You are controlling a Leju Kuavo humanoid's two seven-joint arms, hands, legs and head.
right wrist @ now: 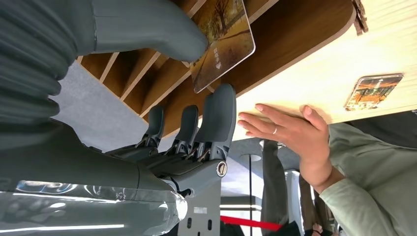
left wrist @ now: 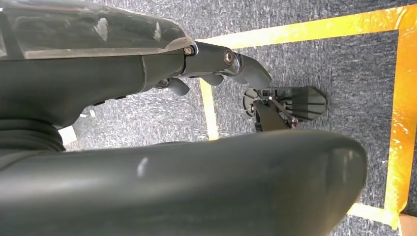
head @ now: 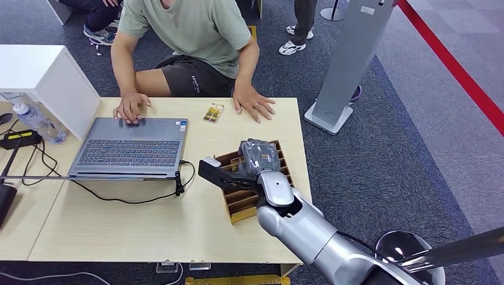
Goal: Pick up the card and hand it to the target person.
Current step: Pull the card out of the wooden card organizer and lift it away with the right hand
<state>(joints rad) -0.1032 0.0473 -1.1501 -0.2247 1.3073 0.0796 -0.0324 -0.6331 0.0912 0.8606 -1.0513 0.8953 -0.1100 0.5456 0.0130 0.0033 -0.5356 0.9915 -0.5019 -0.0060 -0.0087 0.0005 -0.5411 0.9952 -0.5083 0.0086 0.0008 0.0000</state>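
While poised over the slotted wooden holder [head: 252, 187], right hand [head: 257, 159] reaching down among the dividers. Thumb [right wrist: 152, 29] pressed on one face of the card [right wrist: 223, 42], dark fingers [right wrist: 219, 115] just short of the other face, so a pinch forming rather than clamped; fingers apart around the card, no firm hold on show. Card standing in a slot directly under the palm, one corner poking clear of the wood. Looks thin, stiff and glossy: light as anything, likely slippery, and prone to flex or skid if squeezed at the corner. Best taken by the free upper edge, thumb and fingers flat on opposite faces, then drawn straight up along the slot. A second card [head: 213, 112] lying flat on the desk [head: 148, 219] well beyond the hand, near the person's hand [head: 254, 102] resting palm-down at the far edge. Laptop [head: 131, 148] off to the inner side. Left hand [left wrist: 216, 64] hanging over carpet, fingers curled in, holding nothing.
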